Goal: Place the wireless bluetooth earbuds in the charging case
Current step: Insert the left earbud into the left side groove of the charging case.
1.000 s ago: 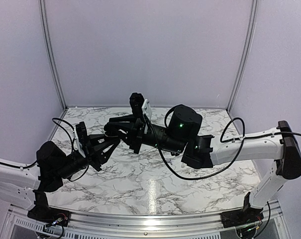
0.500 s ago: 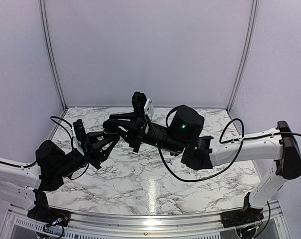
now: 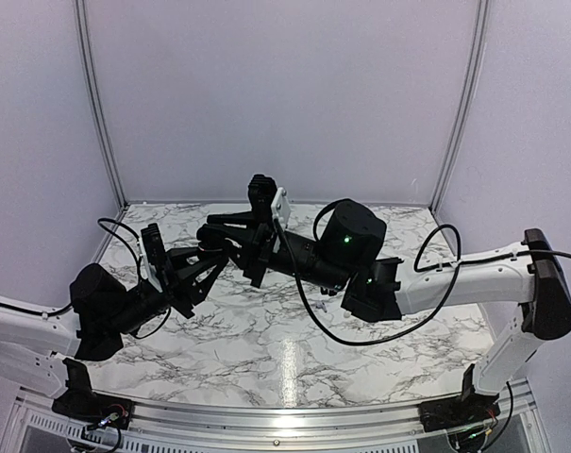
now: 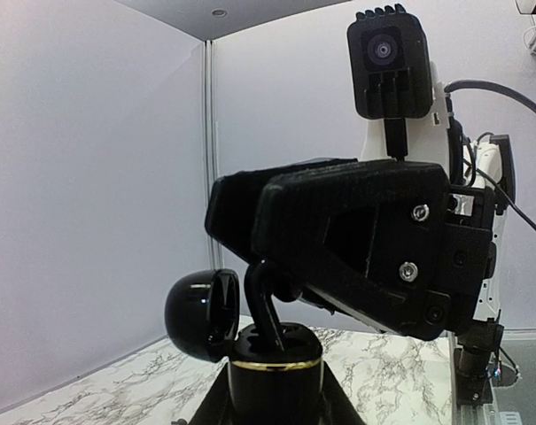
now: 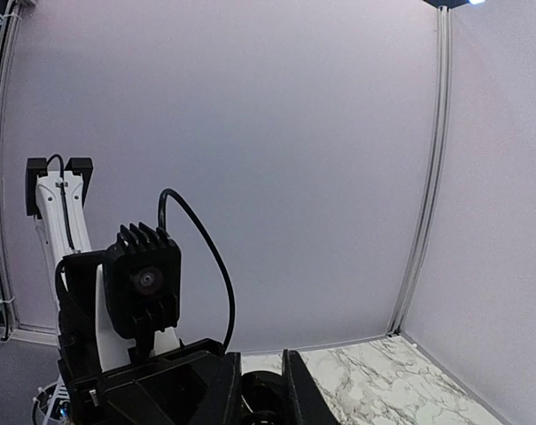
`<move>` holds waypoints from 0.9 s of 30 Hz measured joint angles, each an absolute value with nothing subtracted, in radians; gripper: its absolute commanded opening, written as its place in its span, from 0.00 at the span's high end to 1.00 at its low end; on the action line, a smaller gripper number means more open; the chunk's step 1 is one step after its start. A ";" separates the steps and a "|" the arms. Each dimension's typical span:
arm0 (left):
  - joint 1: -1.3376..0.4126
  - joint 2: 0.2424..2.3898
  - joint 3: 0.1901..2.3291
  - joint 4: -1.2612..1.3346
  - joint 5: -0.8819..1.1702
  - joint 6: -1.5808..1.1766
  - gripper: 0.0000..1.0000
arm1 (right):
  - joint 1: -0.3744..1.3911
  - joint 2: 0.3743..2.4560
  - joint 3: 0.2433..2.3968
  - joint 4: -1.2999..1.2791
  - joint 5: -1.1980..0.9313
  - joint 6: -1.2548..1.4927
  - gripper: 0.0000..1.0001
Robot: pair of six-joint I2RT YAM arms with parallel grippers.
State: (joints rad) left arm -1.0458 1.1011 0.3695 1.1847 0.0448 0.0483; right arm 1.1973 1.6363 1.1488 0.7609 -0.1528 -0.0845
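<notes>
From above, my left tool [image 3: 215, 262] and right tool [image 3: 209, 237] are hovering tip to tip over the worktop, a little left of its middle. At my left wrist, my left tool is gripping the open black charging case [image 4: 275, 372], and my right tool is pinching a black earbud [image 4: 260, 297] at its mouth. At my right wrist, the case is showing between my closed fingers.
</notes>
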 measured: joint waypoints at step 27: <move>-1.044 1.124 0.380 1.185 0.045 0.044 1.00 | 1.203 1.636 1.163 0.762 -0.109 -0.171 0.94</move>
State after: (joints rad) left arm -1.0439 1.1236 0.3798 1.1854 0.0448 0.0437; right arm 1.2026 1.6363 1.1625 0.7620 -0.1085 -0.1707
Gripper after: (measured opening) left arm 0.252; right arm 0.155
